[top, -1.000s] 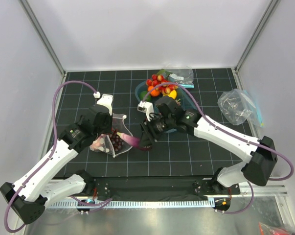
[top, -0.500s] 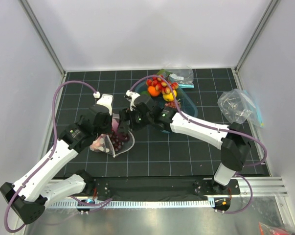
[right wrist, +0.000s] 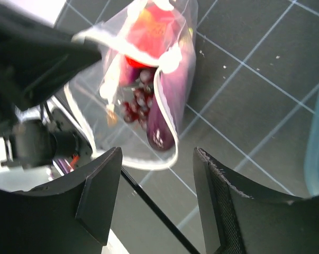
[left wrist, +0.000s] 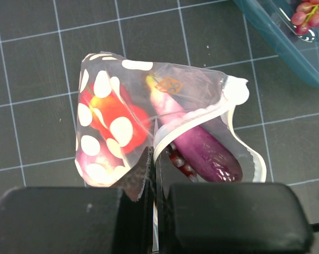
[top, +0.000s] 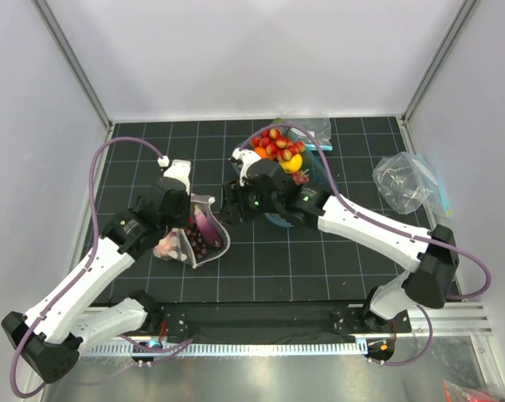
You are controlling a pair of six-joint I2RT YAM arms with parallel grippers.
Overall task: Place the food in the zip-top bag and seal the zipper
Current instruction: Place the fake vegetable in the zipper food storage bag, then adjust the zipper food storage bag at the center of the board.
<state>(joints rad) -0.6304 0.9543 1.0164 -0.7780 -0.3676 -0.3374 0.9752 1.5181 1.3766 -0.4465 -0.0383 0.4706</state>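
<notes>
Black gridded bench [top: 319,268]: clear white-dotted zip-top bag [top: 203,230] lying mid-bench, toward left edge. Left gripper [left wrist: 155,159] clamped tight on bag's near mouth edge. Right gripper [right wrist: 158,153] jaws apart, empty, above bag mouth. Inside bag: red round tomato [left wrist: 125,114], long purple eggplant [left wrist: 201,148], dark grape bunch [right wrist: 138,100]. Loading looks done; white press-seal zipper [left wrist: 253,159] gaping, sealing left.

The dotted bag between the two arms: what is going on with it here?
The left gripper is shut on the edge of the zip-top bag and holds its mouth open. A red tomato, a grape bunch and a long purple piece lie inside. The right gripper is open and empty, hovering just over the bag's mouth. The zipper is not sealed. More toy food sits in the blue tray behind.
</notes>
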